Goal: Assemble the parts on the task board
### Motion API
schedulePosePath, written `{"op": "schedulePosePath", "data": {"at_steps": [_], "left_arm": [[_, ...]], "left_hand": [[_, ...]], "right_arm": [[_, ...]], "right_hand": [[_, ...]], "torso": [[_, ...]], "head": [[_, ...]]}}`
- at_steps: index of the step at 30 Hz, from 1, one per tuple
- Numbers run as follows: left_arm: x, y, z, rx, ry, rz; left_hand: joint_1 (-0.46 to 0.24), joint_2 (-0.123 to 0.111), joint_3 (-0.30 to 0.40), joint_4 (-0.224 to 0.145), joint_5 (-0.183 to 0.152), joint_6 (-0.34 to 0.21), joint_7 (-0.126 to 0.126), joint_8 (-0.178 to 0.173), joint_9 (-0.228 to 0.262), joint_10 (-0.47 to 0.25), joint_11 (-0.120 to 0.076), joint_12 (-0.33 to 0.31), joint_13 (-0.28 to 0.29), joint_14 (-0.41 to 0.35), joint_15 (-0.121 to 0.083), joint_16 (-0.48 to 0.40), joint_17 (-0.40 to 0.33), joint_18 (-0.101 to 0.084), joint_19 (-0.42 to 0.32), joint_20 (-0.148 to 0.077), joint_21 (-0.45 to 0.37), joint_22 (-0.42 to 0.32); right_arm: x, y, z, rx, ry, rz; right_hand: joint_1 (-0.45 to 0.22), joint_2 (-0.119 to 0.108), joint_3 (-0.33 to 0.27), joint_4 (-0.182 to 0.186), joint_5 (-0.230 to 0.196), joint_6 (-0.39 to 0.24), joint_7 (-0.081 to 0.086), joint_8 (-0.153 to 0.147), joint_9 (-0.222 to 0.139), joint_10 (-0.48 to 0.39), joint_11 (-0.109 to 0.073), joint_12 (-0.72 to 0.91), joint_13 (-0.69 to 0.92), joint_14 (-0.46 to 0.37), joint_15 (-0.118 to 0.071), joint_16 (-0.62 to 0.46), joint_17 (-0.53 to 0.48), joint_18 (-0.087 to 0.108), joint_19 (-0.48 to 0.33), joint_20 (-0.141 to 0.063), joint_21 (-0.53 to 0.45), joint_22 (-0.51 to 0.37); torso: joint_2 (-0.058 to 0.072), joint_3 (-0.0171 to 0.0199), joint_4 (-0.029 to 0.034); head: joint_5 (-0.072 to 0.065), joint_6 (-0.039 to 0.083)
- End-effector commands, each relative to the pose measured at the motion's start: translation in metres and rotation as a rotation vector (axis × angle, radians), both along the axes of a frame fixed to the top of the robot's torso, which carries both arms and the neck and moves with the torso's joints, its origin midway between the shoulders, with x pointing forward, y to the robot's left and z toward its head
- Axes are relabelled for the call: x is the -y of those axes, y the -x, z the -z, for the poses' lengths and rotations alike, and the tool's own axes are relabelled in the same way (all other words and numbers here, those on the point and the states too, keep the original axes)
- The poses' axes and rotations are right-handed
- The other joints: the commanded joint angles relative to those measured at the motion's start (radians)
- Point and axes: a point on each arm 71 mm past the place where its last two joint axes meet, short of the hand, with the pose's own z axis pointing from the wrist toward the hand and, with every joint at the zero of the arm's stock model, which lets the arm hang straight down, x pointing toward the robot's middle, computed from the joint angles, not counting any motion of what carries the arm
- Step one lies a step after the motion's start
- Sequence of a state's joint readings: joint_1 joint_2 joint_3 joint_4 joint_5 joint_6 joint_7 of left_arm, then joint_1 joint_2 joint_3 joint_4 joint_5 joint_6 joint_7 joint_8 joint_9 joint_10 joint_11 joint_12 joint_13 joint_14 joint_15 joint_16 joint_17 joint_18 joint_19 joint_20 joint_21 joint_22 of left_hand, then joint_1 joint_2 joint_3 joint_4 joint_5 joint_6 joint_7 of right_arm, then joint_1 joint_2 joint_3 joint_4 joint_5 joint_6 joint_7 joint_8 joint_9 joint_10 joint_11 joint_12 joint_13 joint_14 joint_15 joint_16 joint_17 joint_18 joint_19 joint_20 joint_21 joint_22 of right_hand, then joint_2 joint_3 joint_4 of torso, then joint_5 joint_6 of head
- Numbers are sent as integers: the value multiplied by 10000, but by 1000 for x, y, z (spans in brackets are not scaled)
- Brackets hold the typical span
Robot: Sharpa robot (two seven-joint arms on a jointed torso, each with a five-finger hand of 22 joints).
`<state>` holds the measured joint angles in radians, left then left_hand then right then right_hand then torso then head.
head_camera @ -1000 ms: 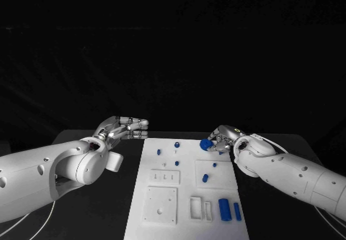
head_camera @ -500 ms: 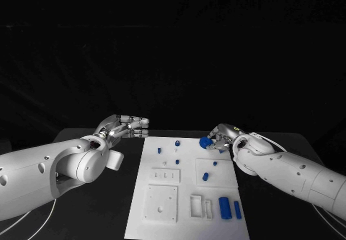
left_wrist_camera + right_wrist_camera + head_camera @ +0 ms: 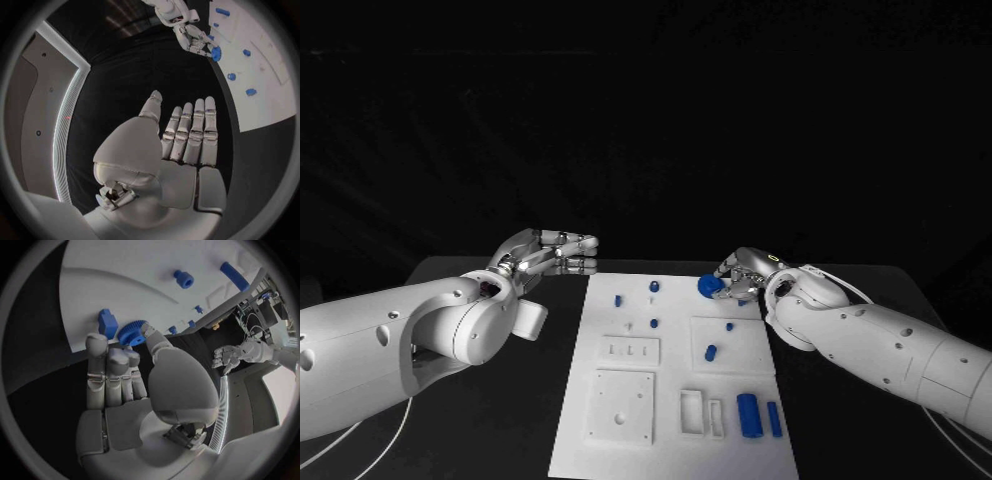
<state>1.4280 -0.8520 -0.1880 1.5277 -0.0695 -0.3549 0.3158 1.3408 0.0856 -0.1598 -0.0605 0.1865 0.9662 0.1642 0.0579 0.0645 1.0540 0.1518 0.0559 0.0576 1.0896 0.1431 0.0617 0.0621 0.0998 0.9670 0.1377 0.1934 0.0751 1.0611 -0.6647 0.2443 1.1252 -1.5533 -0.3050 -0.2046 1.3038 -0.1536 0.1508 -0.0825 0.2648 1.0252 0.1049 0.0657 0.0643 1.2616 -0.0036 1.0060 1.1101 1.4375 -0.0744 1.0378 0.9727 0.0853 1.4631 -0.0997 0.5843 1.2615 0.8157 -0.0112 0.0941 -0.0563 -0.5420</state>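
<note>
A blue gear (image 3: 131, 332) is pinched in the fingers of the right hand (image 3: 744, 276) at the far right edge of the task board (image 3: 678, 440). The left hand (image 3: 548, 255) is held open, fingers straight, over the table left of the board. Several blue parts (image 3: 757, 418) are seen loose on the board, so most assembly is judged left to do.

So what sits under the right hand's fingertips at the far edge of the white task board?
A round blue toothed gear, touched by the right hand, beside a blue block on the white task board. Whatever lies beneath the gear is covered.
</note>
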Motion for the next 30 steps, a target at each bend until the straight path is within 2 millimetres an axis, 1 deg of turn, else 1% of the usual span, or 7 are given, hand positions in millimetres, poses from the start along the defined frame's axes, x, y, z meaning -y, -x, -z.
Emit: {"op": "schedulePosePath", "data": {"at_steps": [1, 3, 7, 10, 13, 19, 30], "left_arm": [[3, 0, -1, 82, 37, 204], [3, 0, -1, 81, 36, 210], [3, 0, -1, 83, 37, 219], [3, 0, -1, 82, 33, 210], [3, 0, -1, 81, 31, 202], [2, 0, -1, 80, 28, 190], [2, 0, -1, 75, 26, 194]], "left_hand": [[19, 105, 14, -37, 37, -64, -8, 44, 16, 62, 5, 49, 7, 44, 11, 40, 16, -146, 8, -46, 58, -14], [19, 105, 14, -37, 37, -64, -8, 44, 16, 62, 5, 49, 7, 44, 11, 40, 16, -146, 8, -46, 58, -14], [19, 105, 14, -37, 37, -64, -8, 44, 16, 62, 5, 49, 7, 44, 11, 40, 16, -146, 8, -46, 58, -14], [19, 105, 14, -37, 37, -64, -8, 44, 16, 62, 5, 49, 7, 44, 11, 40, 16, -146, 8, -46, 58, -14], [19, 105, 14, -37, 37, -64, -8, 44, 16, 62, 5, 49, 7, 44, 11, 40, 16, -146, 8, -46, 58, -14], [19, 105, 14, -37, 37, -64, -8, 44, 16, 62, 5, 49, 7, 44, 11, 40, 16, -146, 8, -46, 58, -14], [19, 105, 14, -37, 37, -64, -8, 44, 16, 62, 5, 49, 7, 44, 11, 40, 16, -146, 8, -46, 58, -14]], "right_arm": [[-1, 0, 1, -142, -122, -84], [-1, 0, 1, -120, -142, -53], [-1, 0, -1, -64, -191, 12], [-1, -1, -2, -1, -238, 52], [-1, -1, -4, 60, -290, 79], [-2, -2, -5, 105, -341, 95], [-2, -3, -3, -56, -289, 115]], "right_hand": [[-71, 68, 1, 45, 60, 54, 27, -33, 0, 63, 11, 50, 18, 46, 10, 37, 9, 166, 463, 53, 50, 33], [-119, 66, -12, 75, 122, 46, 25, -33, 0, 61, 12, 47, 17, 45, 10, 43, 17, 171, 459, 54, 39, 59], [-170, 67, -64, 133, 261, 34, 27, -31, 1, 65, 11, 45, 15, 48, 11, 51, 25, 179, 467, 55, 51, 102], [-184, 74, -77, 153, 266, 46, 24, -29, 2, 69, 11, 50, 19, 51, 10, 58, 32, 181, 466, 55, 47, 111], [-188, 73, -105, 182, 276, 48, 23, -31, 1, 75, 10, 57, 25, 52, 9, 65, 39, 186, 469, 56, 38, 130], [-187, 72, -157, 238, 285, 47, 23, -32, 1, 76, 11, 53, 24, 50, 10, 68, 42, 192, 473, 57, 30, 171], [-153, 75, -200, 275, 236, 44, 23, -33, 1, 66, 13, 42, 17, 53, 12, 76, 50, 191, 475, 61, 32, 218]], "torso": [[19, -6, -4], [15, -8, -14], [8, 6, 6], [8, 10, 6], [-6, 4, -6], [3, -3, 10], [9, 5, 4]], "head": [[-22, 24], [-32, 13], [-34, 1], [-35, -5], [-16, -22], [-17, -20], [-15, -7]]}}
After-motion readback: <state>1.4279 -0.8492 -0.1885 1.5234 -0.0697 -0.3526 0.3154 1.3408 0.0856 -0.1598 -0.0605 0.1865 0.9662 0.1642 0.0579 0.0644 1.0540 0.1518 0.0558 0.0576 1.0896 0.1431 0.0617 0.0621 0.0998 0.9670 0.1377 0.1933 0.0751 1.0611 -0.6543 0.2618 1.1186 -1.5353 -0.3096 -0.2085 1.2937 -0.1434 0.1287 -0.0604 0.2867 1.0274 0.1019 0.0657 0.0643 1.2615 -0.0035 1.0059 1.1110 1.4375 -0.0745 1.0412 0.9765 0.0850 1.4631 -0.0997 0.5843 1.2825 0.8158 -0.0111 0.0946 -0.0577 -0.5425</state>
